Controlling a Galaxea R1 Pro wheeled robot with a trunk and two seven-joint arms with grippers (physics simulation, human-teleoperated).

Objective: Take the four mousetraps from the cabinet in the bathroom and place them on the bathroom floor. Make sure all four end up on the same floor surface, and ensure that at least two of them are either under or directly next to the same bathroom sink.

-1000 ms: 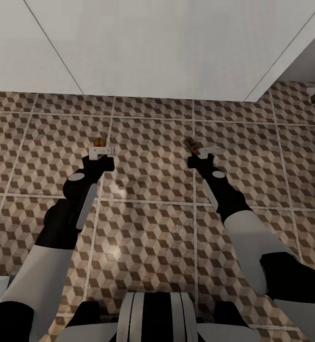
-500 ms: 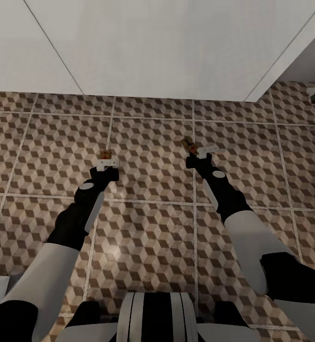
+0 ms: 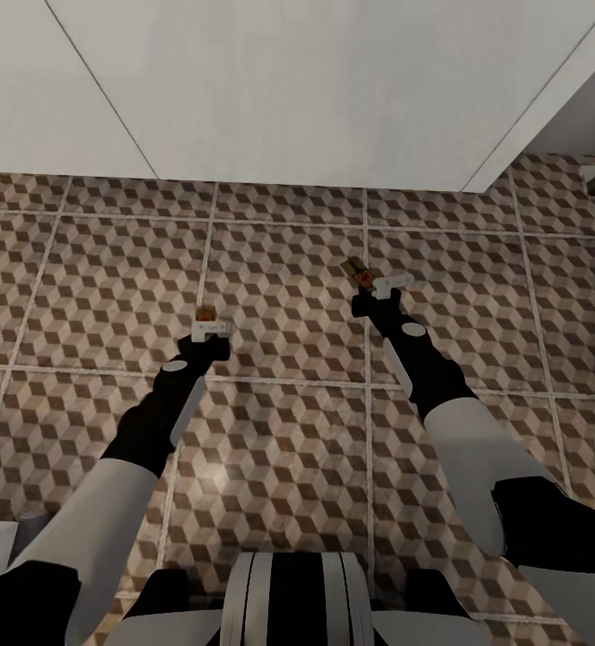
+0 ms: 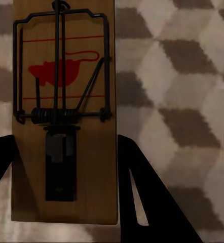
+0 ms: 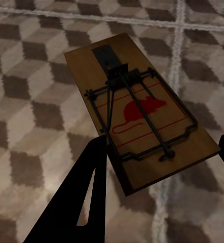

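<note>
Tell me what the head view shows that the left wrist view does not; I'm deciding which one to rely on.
Head view alone: both arms over the bathroom floor, the right gripper holding the second mousetrap, and a white panel beyond the tiles.

Left wrist view alone: detail of the first mousetrap, with its red mouse print, wire bar and coil spring, sitting between the dark fingers.

Both: the left gripper holding that mousetrap over the cube-patterned tiles.

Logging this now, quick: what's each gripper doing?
Left gripper: shut on a brown wooden mousetrap.
Right gripper: shut on another brown wooden mousetrap.
</note>
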